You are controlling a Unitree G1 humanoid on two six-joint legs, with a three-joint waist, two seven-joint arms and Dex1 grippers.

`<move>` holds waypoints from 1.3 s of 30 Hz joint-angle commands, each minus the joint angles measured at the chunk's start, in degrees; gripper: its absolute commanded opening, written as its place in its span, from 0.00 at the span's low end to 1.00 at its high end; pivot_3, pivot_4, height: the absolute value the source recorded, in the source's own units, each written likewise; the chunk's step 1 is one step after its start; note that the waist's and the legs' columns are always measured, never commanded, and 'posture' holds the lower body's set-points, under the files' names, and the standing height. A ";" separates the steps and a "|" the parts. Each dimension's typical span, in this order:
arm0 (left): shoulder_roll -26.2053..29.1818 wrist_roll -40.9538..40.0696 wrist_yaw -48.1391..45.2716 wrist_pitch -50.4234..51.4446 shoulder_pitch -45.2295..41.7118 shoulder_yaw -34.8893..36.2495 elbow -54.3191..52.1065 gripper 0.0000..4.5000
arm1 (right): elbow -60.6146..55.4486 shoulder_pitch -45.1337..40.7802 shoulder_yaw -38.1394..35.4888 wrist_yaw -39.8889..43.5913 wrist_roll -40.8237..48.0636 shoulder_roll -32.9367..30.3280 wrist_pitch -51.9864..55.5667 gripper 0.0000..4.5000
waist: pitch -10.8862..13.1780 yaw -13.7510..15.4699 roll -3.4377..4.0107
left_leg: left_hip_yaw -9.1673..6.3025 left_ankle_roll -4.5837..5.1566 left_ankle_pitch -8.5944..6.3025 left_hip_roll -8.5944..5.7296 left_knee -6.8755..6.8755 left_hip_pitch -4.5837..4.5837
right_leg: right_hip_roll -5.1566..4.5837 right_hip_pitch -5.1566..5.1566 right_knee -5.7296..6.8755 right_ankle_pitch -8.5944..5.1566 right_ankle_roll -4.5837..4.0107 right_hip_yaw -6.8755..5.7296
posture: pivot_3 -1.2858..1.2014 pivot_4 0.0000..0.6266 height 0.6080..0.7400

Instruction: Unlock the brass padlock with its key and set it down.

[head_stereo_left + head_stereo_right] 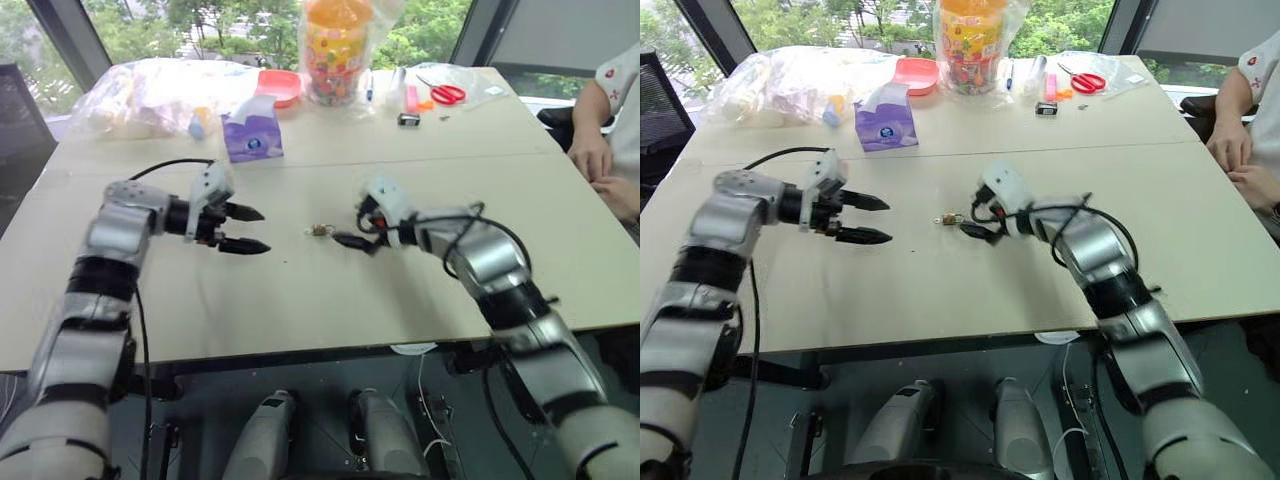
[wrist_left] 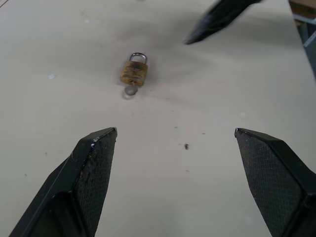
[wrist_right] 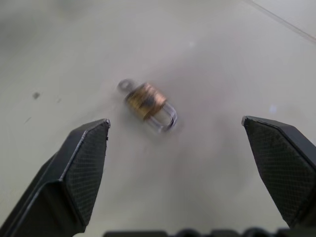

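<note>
The brass padlock [image 1: 320,230] lies flat on the beige table [image 1: 300,300], between my two grippers, much nearer the right one. A small silvery key [image 2: 130,90] sticks out of its base, and its shackle [image 3: 165,117] looks closed. My left gripper [image 1: 262,230] hovers to the padlock's left, pointing at it, open and empty. On the other side, my right gripper [image 1: 350,228] is close to the padlock, open too, with nothing between its fingers. In the right wrist view the padlock [image 3: 144,101] lies just beyond the spread fingertips. One right finger [image 2: 217,19] shows past the padlock in the left wrist view.
At the table's far side stand a purple tissue pack [image 1: 252,135], clear plastic bags [image 1: 150,95], a pink bowl [image 1: 280,85], an orange jar [image 1: 335,40], red scissors [image 1: 445,93] and a small black clip [image 1: 408,119]. A person's hands [image 1: 595,160] rest at the right edge.
</note>
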 commanded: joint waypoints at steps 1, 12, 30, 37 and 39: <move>4.17 -4.54 3.26 7.85 5.97 5.28 -13.97 0.88 | 13.24 -5.90 2.69 5.48 -4.62 3.37 -9.06 1.00 | -0.01 -0.16 -0.01 | 0.02 -0.01 0.00 0.01 -0.01 0.01 | 0.02 -0.03 -0.01 0.00 0.00 0.05 | 0.52 0.24 1.00; 7.73 -12.28 16.10 19.37 22.20 15.71 -32.90 0.88 | 43.77 -16.34 2.76 13.72 -12.59 12.29 -25.21 1.00 | -0.01 -0.18 0.00 | 0.13 -0.39 0.19 0.02 -0.40 0.25 | 0.12 -0.31 0.43 0.03 -0.11 0.40 | 0.52 0.24 1.00; 0.88 -25.99 24.98 25.19 18.06 21.14 -29.00 0.89 | 22.80 -10.80 -1.93 7.74 -20.78 7.60 -47.45 0.15 | 0.01 0.57 0.02 | 0.17 -0.64 0.16 0.08 -0.78 1.12 | 0.33 0.19 0.41 -0.06 -0.35 0.77 | 0.52 0.24 1.00; -2.91 -30.43 23.08 26.93 7.73 19.44 -18.61 0.89 | -10.82 3.05 -3.73 4.56 -24.47 1.82 -41.48 0.15 | -0.01 0.00 -0.01 | 0.19 -0.57 0.22 0.09 -0.82 0.91 | 0.31 -0.03 0.45 -0.07 -0.30 0.80 | 0.52 0.24 1.00; -3.81 -30.02 22.05 26.42 4.92 17.84 -15.82 0.89 | -13.92 3.93 -4.42 3.34 -24.62 2.01 -38.65 0.15 | -0.01 0.02 -0.01 | 0.21 -0.56 0.23 0.09 -0.77 0.91 | 0.31 -0.01 0.46 -0.07 -0.30 0.80 | 0.52 0.24 1.00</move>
